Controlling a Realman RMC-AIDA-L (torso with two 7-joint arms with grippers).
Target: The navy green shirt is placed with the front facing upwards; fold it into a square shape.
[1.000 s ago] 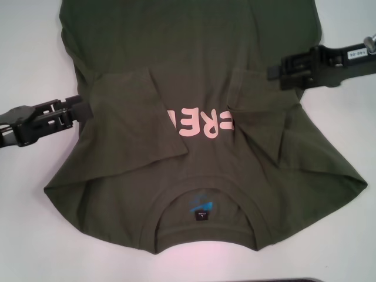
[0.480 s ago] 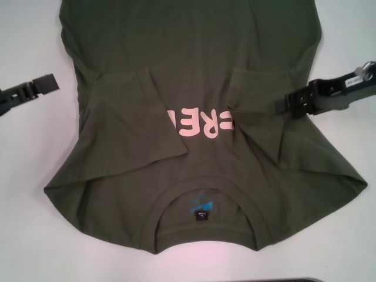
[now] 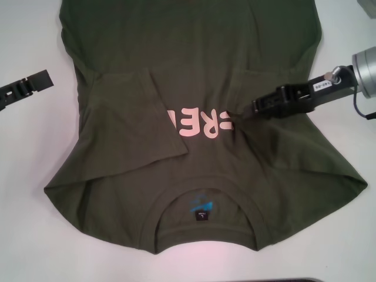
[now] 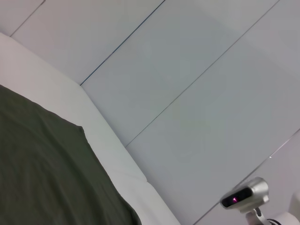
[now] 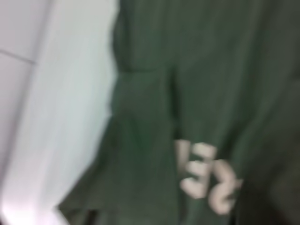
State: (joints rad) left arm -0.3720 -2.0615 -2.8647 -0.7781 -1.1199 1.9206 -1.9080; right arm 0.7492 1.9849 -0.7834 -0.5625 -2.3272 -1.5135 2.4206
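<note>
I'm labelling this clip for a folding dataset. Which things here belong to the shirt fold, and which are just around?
Part of the job:
- navy green shirt, both sleeves folded inward
- right gripper, over the folded right sleeve
- left gripper, off the shirt's left edge

Just around:
- white table
- small camera on a stand

Not much to read here tbh. The navy green shirt (image 3: 194, 76) has pale pink chest lettering (image 3: 200, 122), upside down from the head camera and partly covered by the folded-in sleeves, so only "RE" comes through clearly. The small black neck label (image 3: 201, 215) has blue print above it, too tiny to read. The white tag (image 3: 324, 83) on the right arm is unreadable too.
</note>
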